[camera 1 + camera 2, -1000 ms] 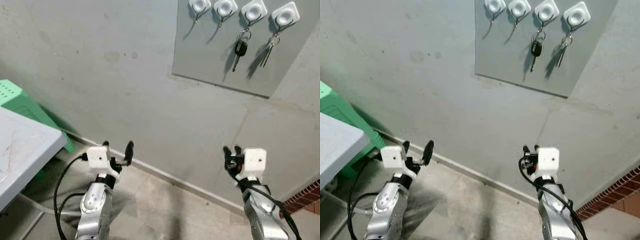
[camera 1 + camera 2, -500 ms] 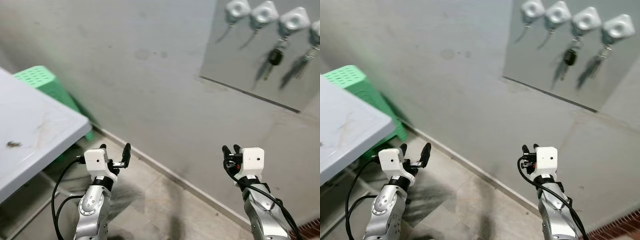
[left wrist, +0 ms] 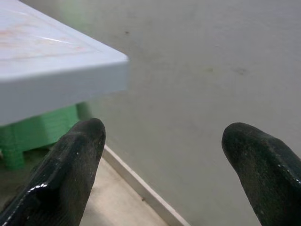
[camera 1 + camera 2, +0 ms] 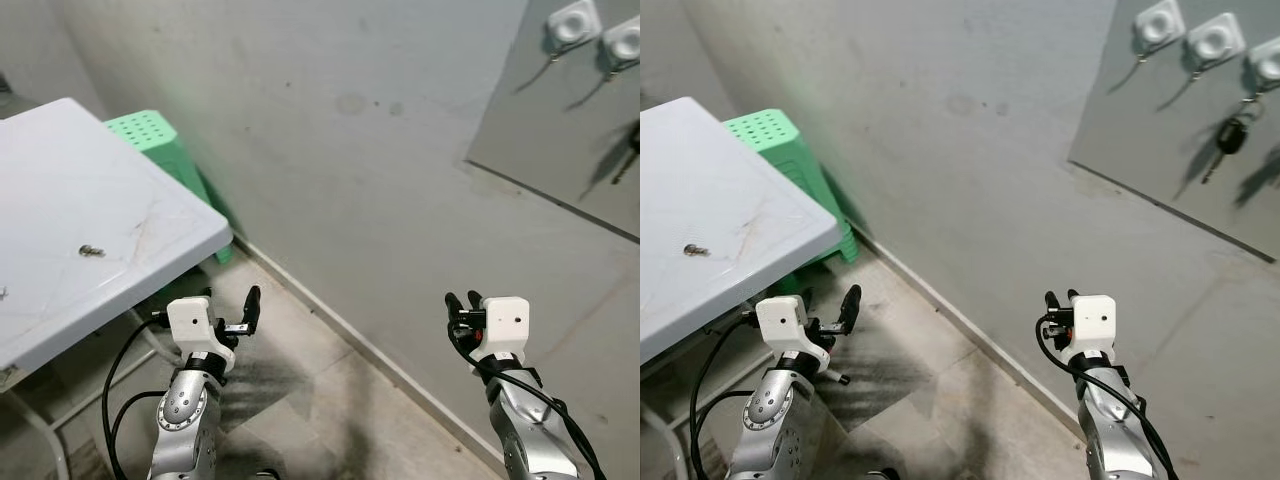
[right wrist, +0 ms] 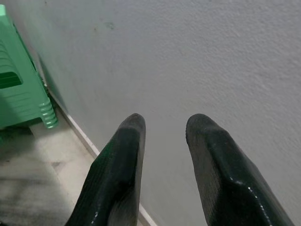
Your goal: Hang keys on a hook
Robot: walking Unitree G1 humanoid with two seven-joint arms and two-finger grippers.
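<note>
Left gripper (image 4: 228, 306) empty, one key (image 4: 92, 250) on table (image 4: 150, 215), three hooks (image 4: 1213, 40)

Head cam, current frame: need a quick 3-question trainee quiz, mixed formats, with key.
1. True or false: a small set of keys lies on the white table.
2. The green stool stands: A) between table and wall, B) on the table, C) under the hook board.
3. Fill in: the black car key hangs from a white ____ on the grey board.

Key: 1 true. 2 A. 3 hook. Both the left gripper and the right gripper hold nothing.
</note>
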